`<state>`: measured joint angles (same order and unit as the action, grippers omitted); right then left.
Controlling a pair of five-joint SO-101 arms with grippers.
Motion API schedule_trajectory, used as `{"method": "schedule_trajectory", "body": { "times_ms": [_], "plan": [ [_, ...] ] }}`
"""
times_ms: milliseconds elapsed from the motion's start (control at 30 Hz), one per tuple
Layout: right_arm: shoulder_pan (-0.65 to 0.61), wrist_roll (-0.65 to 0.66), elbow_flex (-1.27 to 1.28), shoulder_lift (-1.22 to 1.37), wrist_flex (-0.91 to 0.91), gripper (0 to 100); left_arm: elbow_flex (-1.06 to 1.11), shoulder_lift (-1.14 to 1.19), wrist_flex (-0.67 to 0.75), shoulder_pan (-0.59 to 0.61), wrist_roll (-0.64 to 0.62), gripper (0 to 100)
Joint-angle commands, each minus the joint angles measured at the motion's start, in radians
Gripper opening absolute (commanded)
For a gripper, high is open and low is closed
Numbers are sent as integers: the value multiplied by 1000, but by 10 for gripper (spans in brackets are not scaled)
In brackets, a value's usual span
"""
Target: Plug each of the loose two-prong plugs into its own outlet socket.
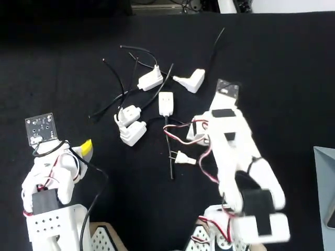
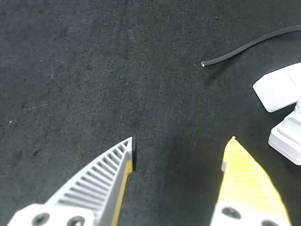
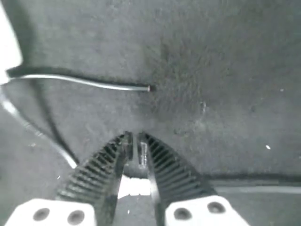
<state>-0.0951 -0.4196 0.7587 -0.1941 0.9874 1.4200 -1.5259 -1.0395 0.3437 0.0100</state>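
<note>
Several white sockets and plugs with black cords lie mid-table, among them a socket (image 1: 166, 103) and a stacked pair (image 1: 133, 132). A loose two-prong plug (image 1: 183, 158) lies nearer the front, prongs pointing left. My right gripper (image 1: 194, 133) hangs just behind that plug. Its fingers (image 3: 162, 165) stand almost together over bare cloth. A black cord end (image 3: 148, 88) lies on the cloth beyond them. My left gripper (image 2: 181, 141) is open over bare cloth at the front left, with white pieces (image 2: 282, 87) off to one side. Its yellow fingertip (image 1: 86, 149) points at the pile.
A black cloth (image 1: 282, 63) covers the table. A grey-blue object (image 1: 324, 183) sits at the right edge. Loose cords (image 1: 118, 78) fan out behind and left of the pile. Another cord end (image 2: 202, 64) lies ahead of the left gripper.
</note>
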Motion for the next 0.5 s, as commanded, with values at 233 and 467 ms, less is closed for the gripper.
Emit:
{"method": "schedule_trajectory", "body": {
  "times_ms": [233,467],
  "plan": [
    [-2,6,-1,-211,276,265,-5,-6,6,8,6,300],
    [153,52,51,-173,285,234,-5,-6,6,8,6,300]
  ]
}}
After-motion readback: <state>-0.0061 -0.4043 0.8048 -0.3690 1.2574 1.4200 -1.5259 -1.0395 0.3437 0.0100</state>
